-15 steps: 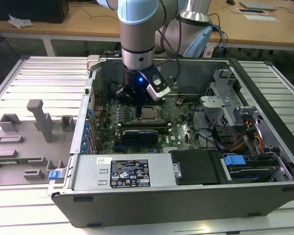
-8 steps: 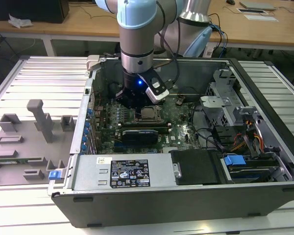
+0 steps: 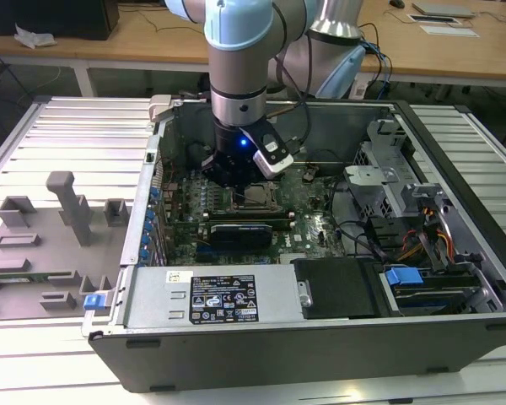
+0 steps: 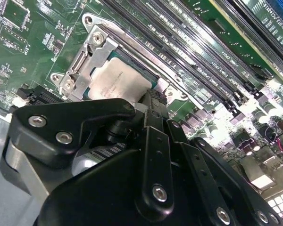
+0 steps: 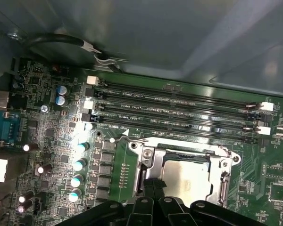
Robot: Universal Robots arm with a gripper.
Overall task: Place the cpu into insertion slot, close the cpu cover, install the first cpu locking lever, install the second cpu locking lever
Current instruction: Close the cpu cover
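Observation:
The cpu (image 4: 114,84), a pale metal square, lies flat in the socket on the green motherboard. It shows too in the first wrist view, cpu (image 5: 187,176), and in the exterior view, cpu (image 3: 258,197). The silver cpu cover (image 4: 91,52) lies down around it as a frame, cpu cover (image 5: 152,155). A thin metal lever (image 4: 132,52) runs along one side of the socket. My gripper (image 4: 153,98) hangs just above the socket's edge, beside the cpu, its black fingers shut together with nothing held; gripper (image 5: 152,184), gripper (image 3: 236,179).
Long black memory slots (image 5: 179,106) run beside the socket. Capacitors (image 5: 79,165) stand on its other side. The open case (image 3: 152,152) walls in the board; a black card (image 3: 240,229), power supply (image 3: 211,295) and drive cage (image 3: 388,160) crowd around it.

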